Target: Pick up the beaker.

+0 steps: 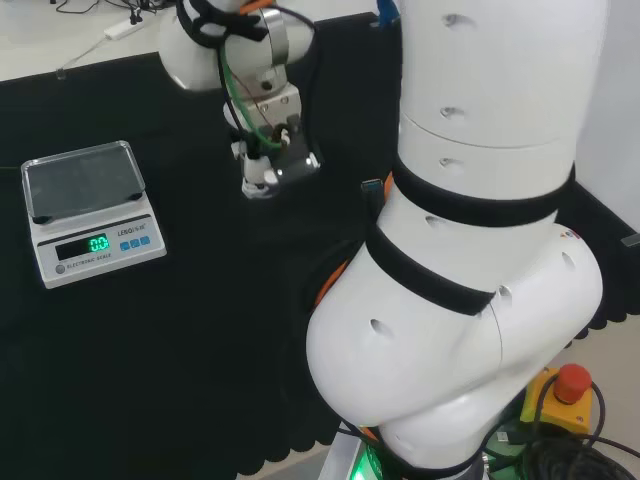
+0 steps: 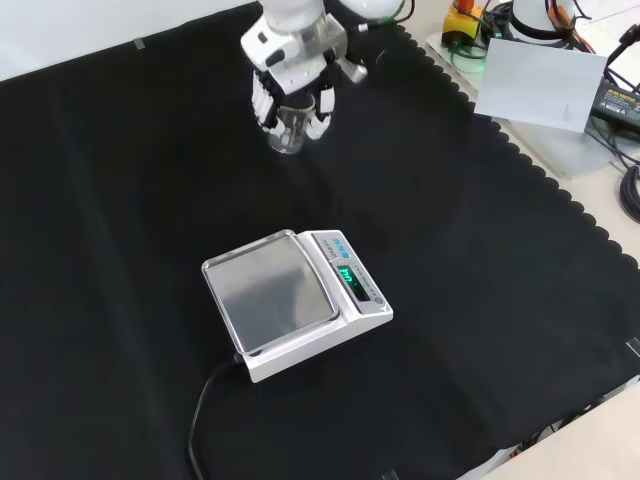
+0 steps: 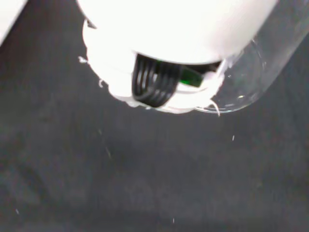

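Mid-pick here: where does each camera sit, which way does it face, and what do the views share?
Head view: behind and above the arm's base, looking over the white links at the scale and hand.
Front view: opposite the arm, looking down on the cloth; hand curled around the beaker.
Wrist view: at the wrist, past the hand, beaker close.
Head and front views both show the scale.

My hand (image 2: pixel 292 88) at the top of the front view is white with black between the fingers, and the beaker (image 2: pixel 289 130) it wraps is clear, with the dark cloth showing through. The cloth (image 2: pixel 120 200) is plain black, its right edge scalloped. In the middle sits a white scale (image 2: pixel 297 303) with a silvery grey pan, a green lit display and what look like small blue buttons. At the head view's lower right is a red button (image 1: pixel 571 381) on a yellow box.
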You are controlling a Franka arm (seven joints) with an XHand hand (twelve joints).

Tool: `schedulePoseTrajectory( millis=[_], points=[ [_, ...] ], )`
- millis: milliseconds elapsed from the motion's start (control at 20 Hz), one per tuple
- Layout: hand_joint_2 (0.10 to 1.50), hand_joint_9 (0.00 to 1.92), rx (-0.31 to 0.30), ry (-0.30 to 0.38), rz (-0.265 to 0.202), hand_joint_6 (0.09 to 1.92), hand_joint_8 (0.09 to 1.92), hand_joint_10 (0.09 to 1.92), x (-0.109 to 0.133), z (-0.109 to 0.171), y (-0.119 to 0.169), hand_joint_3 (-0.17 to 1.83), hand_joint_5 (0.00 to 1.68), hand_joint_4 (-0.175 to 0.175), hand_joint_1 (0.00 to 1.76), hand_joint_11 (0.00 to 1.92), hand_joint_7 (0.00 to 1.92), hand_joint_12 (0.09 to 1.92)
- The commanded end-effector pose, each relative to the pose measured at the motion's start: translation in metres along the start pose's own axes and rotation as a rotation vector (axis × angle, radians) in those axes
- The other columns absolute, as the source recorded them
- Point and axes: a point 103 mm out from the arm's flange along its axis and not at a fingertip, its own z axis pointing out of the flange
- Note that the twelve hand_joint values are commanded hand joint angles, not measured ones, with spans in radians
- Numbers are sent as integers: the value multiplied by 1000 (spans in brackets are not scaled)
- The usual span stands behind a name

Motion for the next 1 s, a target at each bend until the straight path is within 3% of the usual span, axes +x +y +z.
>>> schedulePoseTrajectory(
  millis=[50,700,1000],
  points=[
    [619,1334,-39,-19,-60,1062,829,750,28,-61,0,671,981,-175,1536,1245,1127,764],
    [619,1333,-89,-72,-188,1063,828,757,115,-118,24,674,975,-175,1536,1247,1124,764],
    [619,1332,-118,-86,-230,1063,828,760,158,-142,49,674,971,-175,1536,1248,1124,764]
  ],
)
